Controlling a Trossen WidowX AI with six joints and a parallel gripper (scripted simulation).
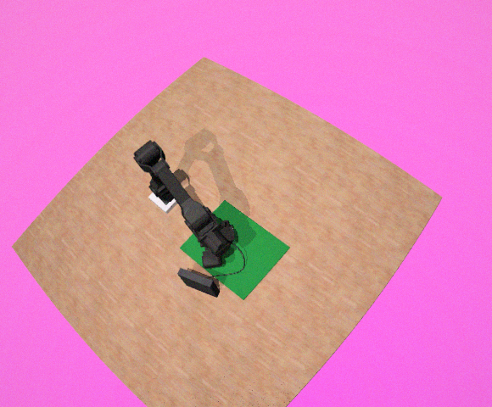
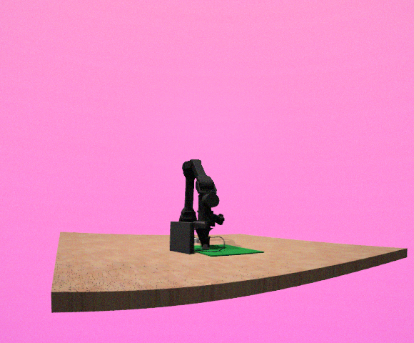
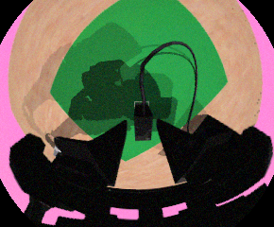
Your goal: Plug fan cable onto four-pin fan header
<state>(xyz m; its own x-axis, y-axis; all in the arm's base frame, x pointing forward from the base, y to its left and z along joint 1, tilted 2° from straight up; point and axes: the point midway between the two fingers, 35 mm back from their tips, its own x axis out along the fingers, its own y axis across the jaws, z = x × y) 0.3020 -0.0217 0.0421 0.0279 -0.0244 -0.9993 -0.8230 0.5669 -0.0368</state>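
Observation:
The black plug [image 3: 143, 129] stands on the green board [image 1: 265, 253] [image 2: 242, 251] [image 3: 161, 19], seen in the wrist view. A thin pale edge of the header [image 3: 142, 102] shows at the plug's far side; how deep the plug sits cannot be told. My gripper [image 2: 205, 246] [image 3: 141, 123] is open, low over the board, with the plug between its fingers and a gap on each side. The black cable [image 1: 243, 261] [image 2: 224, 241] [image 3: 196, 76] loops from the plug back to the dark fan [image 1: 198, 282] [image 2: 180, 237]. The arm hides plug and fingertips in the top view.
The fan stands upright by the board's edge, close beside the gripper. The cable arches over the board beside the fingers. The arm's white base plate [image 1: 163, 203] lies behind the board on the wooden table [image 1: 325, 175] [image 2: 125, 269].

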